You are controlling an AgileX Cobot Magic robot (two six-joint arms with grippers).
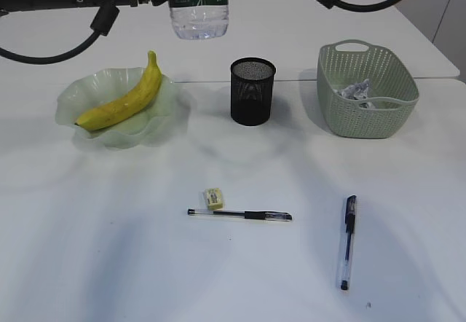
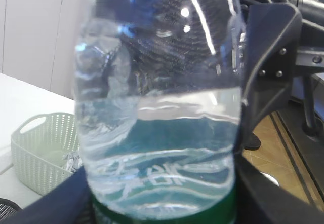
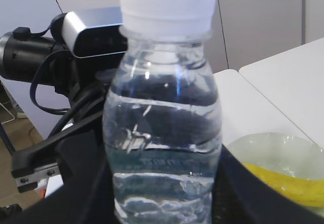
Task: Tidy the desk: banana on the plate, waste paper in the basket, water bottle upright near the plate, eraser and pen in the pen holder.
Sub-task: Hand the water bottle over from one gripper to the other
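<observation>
The water bottle (image 1: 199,12) hangs in the air above the table's (image 1: 233,264) far edge, pinched by both the left gripper (image 2: 162,203) and right gripper (image 3: 162,193). 2 pens (image 1: 240,214) and the eraser (image 1: 214,197) lie near the front edge.
</observation>
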